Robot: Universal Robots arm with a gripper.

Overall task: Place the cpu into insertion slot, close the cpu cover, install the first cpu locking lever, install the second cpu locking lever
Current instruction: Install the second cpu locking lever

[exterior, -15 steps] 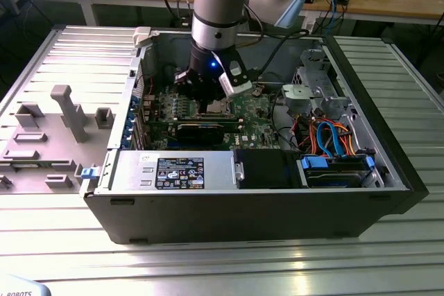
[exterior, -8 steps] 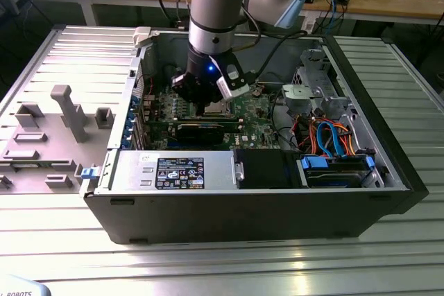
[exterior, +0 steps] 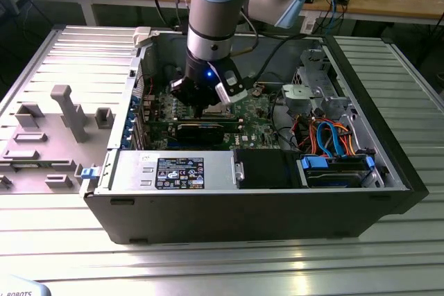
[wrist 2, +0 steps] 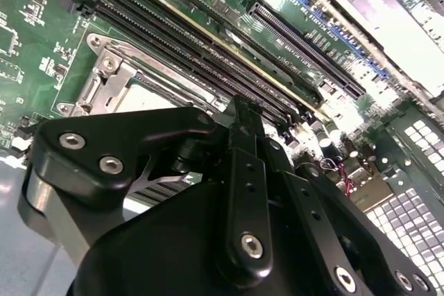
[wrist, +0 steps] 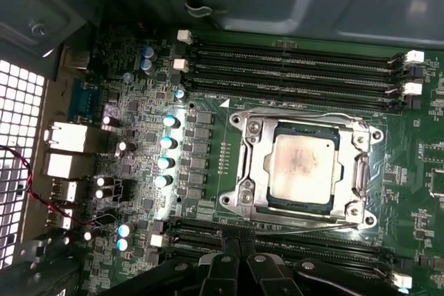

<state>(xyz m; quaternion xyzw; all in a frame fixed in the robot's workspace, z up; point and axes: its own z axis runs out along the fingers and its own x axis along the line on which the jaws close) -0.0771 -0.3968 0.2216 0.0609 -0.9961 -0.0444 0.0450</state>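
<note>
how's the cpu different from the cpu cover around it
The cpu is a solid square plate with a dull, smudged pale top; the cpu cover is a shinier silver frame with a square window. The cpu is smaller and sits inside that window; the cpu cover surrounds it and reaches out to the screws at the corners. Both are metal, lie flat and sit square to the green board.

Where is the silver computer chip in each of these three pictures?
Exterior view: hidden beneath the gripper.
First wrist view: the cpu sits in the insertion slot.
Second wrist view: partly hidden behind the gripper's black links, at.
Shared landmark: the long black RAM slots.
</note>
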